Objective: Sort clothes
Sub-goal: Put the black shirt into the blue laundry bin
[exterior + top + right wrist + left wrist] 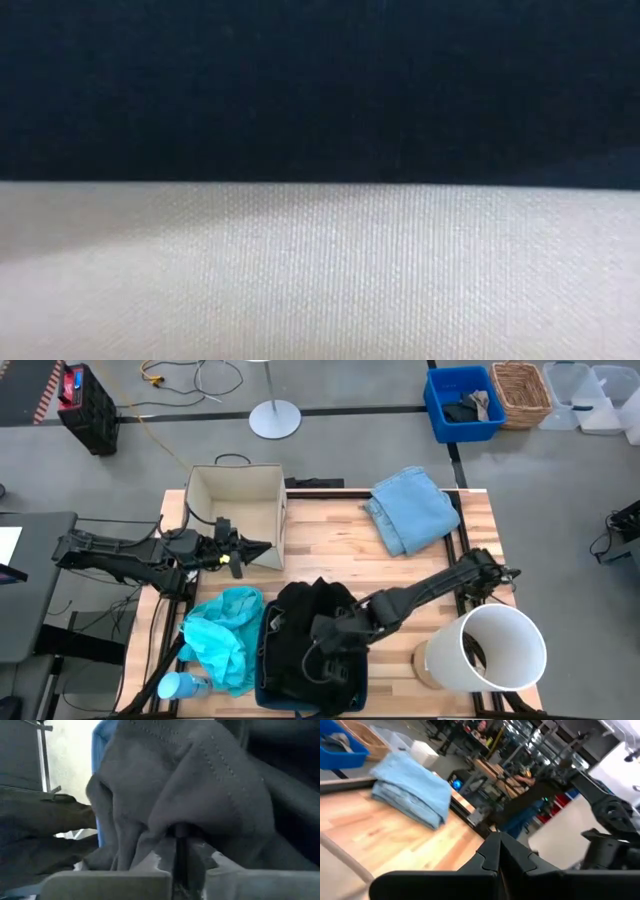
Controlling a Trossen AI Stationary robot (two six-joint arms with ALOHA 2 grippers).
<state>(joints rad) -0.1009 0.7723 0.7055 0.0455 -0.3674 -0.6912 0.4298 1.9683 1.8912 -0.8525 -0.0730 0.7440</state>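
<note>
— What's the setting?

— A grey shop floor around a wooden worktop (330, 555). A blue crate (463, 402) of dark rags and a wicker basket (522, 392) sit on the floor well beyond it.

— And on the left?

— The left jaws (262, 547) are pressed together on nothing, at the front of an open beige box (237, 502). Below them lies the bright teal garment (225, 635).

— The middle?

— A black garment (310, 645) is heaped in a dark bin (262, 693). The right jaws (322, 640) are down in that heap, pinched on a fold of dark cloth; the wrist view shows the cloth bunched between them.

— Further right?

— The folded light blue denim garment (413, 509) lies well beyond the right jaws, nothing touching it. A white bucket (490, 650) stands upright just right of them.
</note>
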